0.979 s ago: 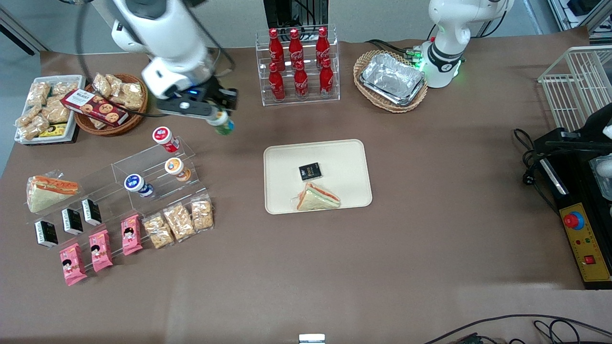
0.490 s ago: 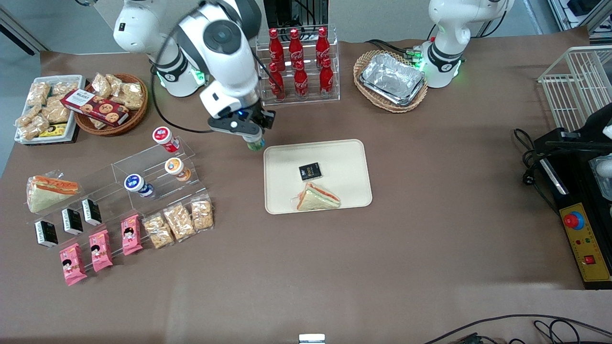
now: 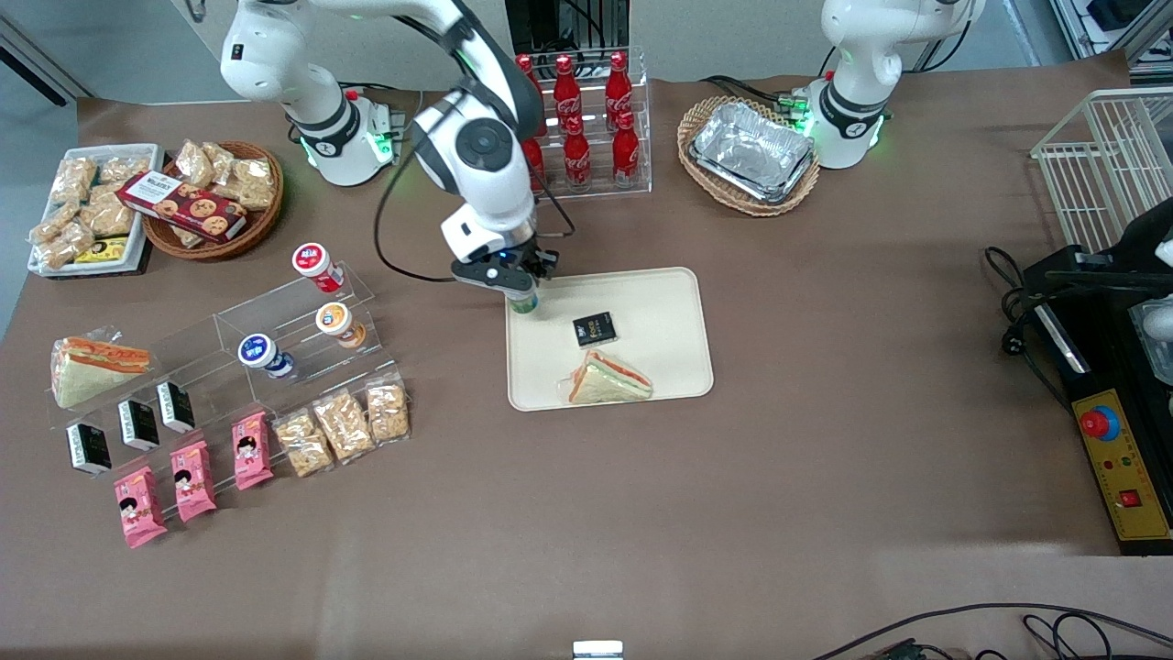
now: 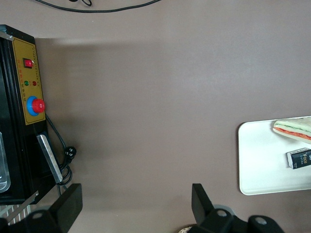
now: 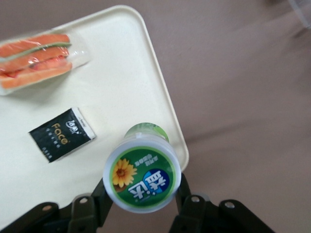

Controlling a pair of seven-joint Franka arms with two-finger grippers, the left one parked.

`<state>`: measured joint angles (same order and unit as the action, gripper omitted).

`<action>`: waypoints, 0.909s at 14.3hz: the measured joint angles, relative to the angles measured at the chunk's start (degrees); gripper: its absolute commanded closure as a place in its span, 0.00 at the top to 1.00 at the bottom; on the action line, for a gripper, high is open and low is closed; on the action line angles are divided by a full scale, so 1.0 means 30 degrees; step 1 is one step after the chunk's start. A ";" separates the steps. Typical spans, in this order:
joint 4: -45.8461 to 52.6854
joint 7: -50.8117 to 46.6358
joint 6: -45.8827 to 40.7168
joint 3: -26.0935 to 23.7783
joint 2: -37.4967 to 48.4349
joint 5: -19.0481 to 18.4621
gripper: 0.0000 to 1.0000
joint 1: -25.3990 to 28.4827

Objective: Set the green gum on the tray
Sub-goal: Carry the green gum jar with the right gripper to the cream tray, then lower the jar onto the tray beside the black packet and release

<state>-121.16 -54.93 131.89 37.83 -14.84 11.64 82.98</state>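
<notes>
My right gripper (image 3: 520, 291) is shut on the green gum (image 3: 523, 302), a small green bottle with a white lid and a green-and-yellow label (image 5: 142, 174). It holds the bottle upright just above the cream tray (image 3: 660, 302), at the tray's corner farthest from the front camera on the working arm's side. In the right wrist view the fingers (image 5: 183, 190) clamp the lid from both sides, over the tray's rim (image 5: 171, 121). A black packet (image 3: 594, 329) and a wrapped sandwich (image 3: 607, 379) lie on the tray.
A rack of red cola bottles (image 3: 570, 124) stands beside the arm, farther from the camera. A clear stepped stand (image 3: 302, 325) with red-, orange- and blue-lidded bottles, snack bags and sandwiches lies toward the working arm's end. A basket of foil trays (image 3: 750, 154) sits near the parked arm.
My gripper has carried the green gum from above the clear stand across the table toward the tray, and now it hangs lower over the tray's corner.
</notes>
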 measured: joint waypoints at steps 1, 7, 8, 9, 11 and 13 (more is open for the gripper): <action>-0.0002 -0.0002 0.0540 -0.0007 -0.0748 0.0479 0.05 0.0190; 0.0071 0.0002 0.2252 -0.0049 -0.3764 0.3297 0.46 0.1408; 0.0085 0.0002 0.2262 -0.0037 -0.3824 0.3310 0.84 0.1411; 0.0090 0.0002 0.2262 0.0006 -0.3827 0.3311 0.97 0.1410; 0.0116 0.0002 0.2263 0.0105 -0.3827 0.3313 0.99 0.1403; 0.0154 0.0002 0.2264 0.0146 -0.3826 0.3314 0.99 0.1403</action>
<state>-120.70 -54.92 138.68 38.27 -26.32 21.59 87.18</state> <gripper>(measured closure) 0.185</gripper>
